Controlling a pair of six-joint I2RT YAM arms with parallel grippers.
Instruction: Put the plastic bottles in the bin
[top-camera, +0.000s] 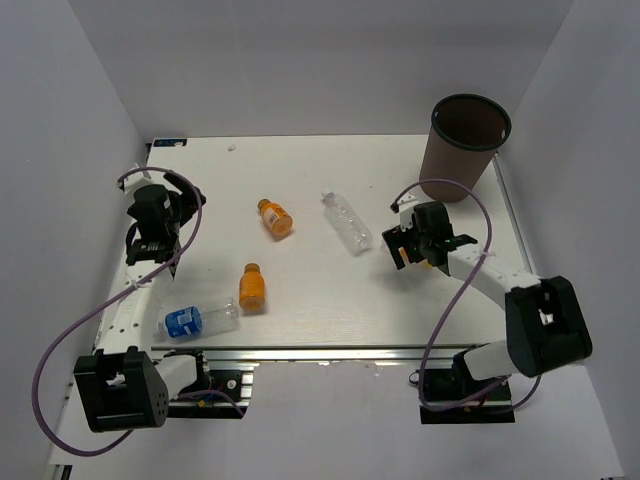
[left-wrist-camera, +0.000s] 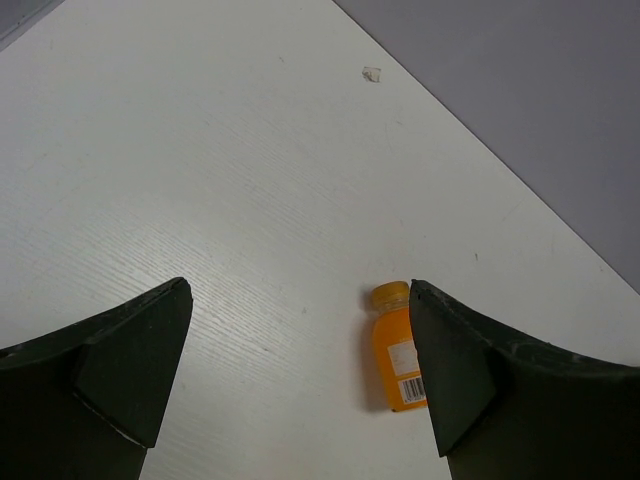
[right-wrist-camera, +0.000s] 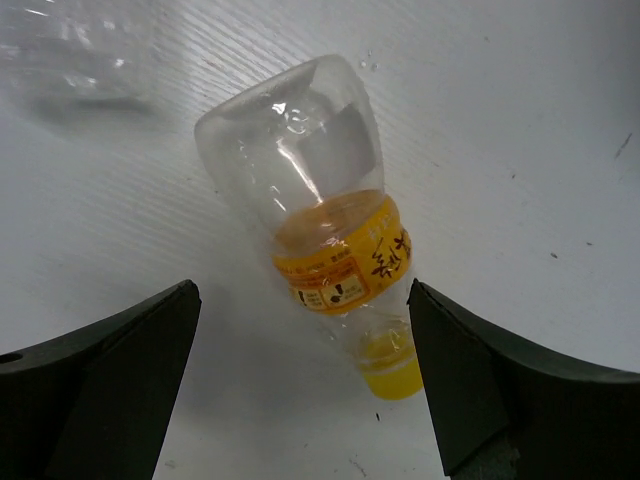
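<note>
Overhead view looking down, wrist views close above table (top-camera: 320, 180) (shared)

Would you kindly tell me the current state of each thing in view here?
left gripper: open, empty.
right gripper: open, empty.
bin: upright, open-topped.
far orange bottle: lying down, capped.
near orange bottle: lying down, capped.
plain clear bottle: lying down.
blue-label bottle: lying down.
orange-cap clear bottle: lying down, capped, between the right gripper's fingers, not gripped.

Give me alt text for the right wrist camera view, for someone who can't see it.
A small clear bottle with an orange cap lies on its side on the white table, framed by the open right gripper and not gripped. A second clear bottle shows blurred at top left.
</note>
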